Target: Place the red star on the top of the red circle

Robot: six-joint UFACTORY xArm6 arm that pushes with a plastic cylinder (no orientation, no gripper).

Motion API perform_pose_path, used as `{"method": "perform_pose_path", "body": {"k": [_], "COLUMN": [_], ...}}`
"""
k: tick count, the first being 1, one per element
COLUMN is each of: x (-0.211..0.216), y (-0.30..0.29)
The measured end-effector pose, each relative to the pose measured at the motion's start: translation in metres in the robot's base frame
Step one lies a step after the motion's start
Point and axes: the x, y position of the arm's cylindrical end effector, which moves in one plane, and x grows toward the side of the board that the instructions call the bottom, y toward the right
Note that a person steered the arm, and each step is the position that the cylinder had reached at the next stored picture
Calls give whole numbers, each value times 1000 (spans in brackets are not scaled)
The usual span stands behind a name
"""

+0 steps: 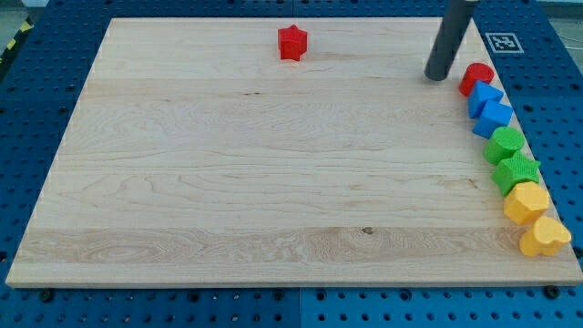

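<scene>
The red star [292, 42] lies near the view's top edge of the wooden board [273, 164], a little left of centre. The red circle [475, 78] sits at the board's right edge, at the top of a column of blocks. My tip [439, 76] rests on the board just left of the red circle, with a small gap between them, and far to the right of the red star.
Below the red circle, along the right edge, lie two blue blocks [486, 97] [495, 117], two green blocks [505, 143] [516, 171], a yellow hexagon [526, 202] and a yellow heart [545, 237]. A blue pegboard surrounds the board.
</scene>
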Motion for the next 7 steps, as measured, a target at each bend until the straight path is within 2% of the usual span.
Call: {"method": "perform_pose_path", "body": {"k": [2,3,5,7], "x": [7,20,20,18], "y": [-56,-97,-182,-182]}}
